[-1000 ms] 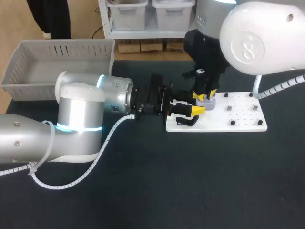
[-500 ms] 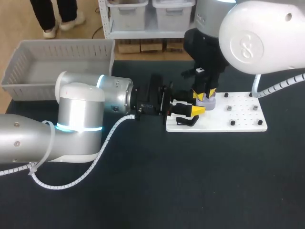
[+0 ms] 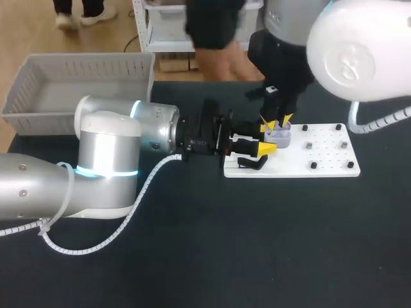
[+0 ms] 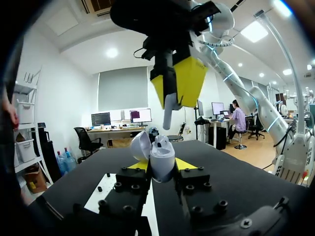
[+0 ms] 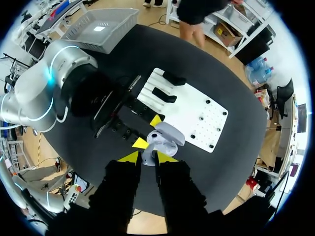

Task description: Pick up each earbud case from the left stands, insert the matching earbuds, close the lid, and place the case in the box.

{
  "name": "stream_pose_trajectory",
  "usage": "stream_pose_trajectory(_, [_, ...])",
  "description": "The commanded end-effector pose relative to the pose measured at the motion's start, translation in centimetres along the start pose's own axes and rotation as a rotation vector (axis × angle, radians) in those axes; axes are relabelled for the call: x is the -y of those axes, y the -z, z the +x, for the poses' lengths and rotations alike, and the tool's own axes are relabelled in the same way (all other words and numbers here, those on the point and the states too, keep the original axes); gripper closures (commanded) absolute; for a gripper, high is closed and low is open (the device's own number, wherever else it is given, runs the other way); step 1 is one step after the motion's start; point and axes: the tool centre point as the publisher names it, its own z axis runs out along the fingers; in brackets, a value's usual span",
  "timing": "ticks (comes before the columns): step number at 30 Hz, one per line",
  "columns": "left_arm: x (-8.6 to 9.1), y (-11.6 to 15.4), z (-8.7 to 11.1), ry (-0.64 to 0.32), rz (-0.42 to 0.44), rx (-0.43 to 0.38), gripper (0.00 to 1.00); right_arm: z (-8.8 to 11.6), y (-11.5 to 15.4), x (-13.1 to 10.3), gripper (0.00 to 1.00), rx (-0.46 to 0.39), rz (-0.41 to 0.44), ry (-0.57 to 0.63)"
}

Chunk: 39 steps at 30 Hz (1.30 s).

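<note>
Left tool (image 4: pixel 160 165) clamps open case (image 4: pixel 162 153); right tool (image 5: pixel 146 157) pinches earbud (image 4: pixel 168 110) above white board (image 3: pixel 327 158).

No legible text or numbers on the table, embossed mark on right arm's white joint cap (image 3: pixel 350 54), unreadable

One case (image 3: pixel 278 136), two earbuds (image 4: pixel 168 109), two stands (image 5: pixel 164 95), one box (image 3: pixel 83 66)

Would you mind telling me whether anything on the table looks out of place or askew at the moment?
Nothing stands out. The open earbud case is held between the fingers of the left gripper, and the right gripper holds an earbud just above it.
</note>
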Motion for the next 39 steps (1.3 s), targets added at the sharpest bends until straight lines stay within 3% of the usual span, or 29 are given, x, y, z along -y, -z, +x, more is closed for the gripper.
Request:
stream_pose_trajectory(1, [0.1,0.0,0.0,-0.002,-0.003,0.001,1.00,0.5,-0.4,-0.2,1.00,0.031,0.002,0.006])
stream_pose_trajectory(16, [0.1,0.0,0.0,-0.002,-0.003,0.001,1.00,-0.5,-1.1,-0.5,1.00,0.022,0.014,0.030])
stream_pose_trajectory(39, [0.1,0.0,0.0,-0.002,-0.003,0.001,1.00,-0.4,-2.1,0.2,1.00,0.001,0.010,0.005])
